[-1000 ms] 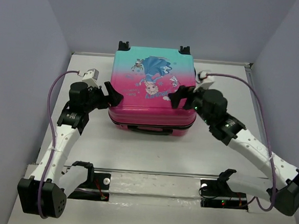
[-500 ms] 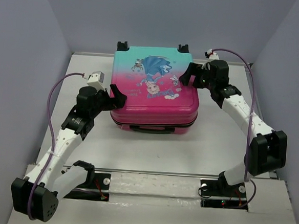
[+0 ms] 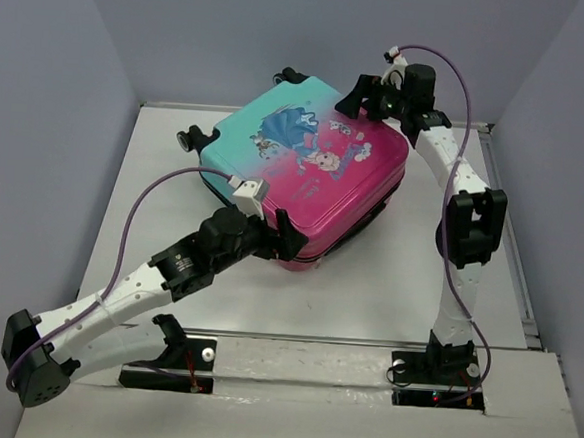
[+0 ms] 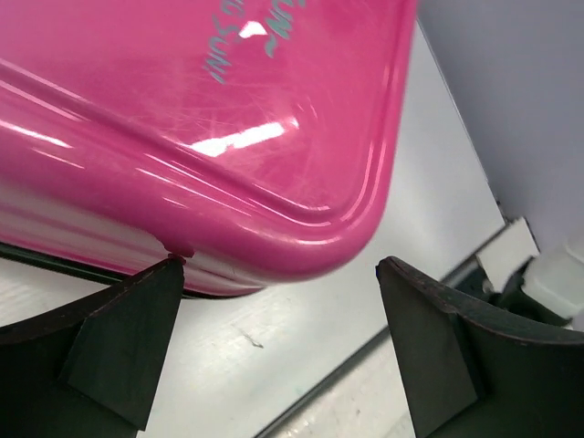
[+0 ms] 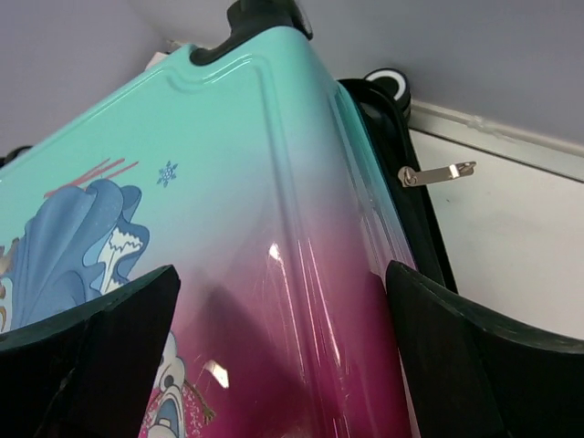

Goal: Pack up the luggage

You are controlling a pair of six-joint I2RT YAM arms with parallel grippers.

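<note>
Left pincer (image 3: 286, 242): gaping wide, straddling the luggage's near pink corner | luggage (image 3: 305, 170): lying shut on the tabletop (image 3: 398, 277), sitting skewed, wheels pointing far-left | right pincer (image 3: 365, 96): gaping wide, hovering over the shell's far-right edge.

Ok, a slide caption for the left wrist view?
Left claw open, straddling the pink rounded corner of the closed luggage lying on the white table.
</note>
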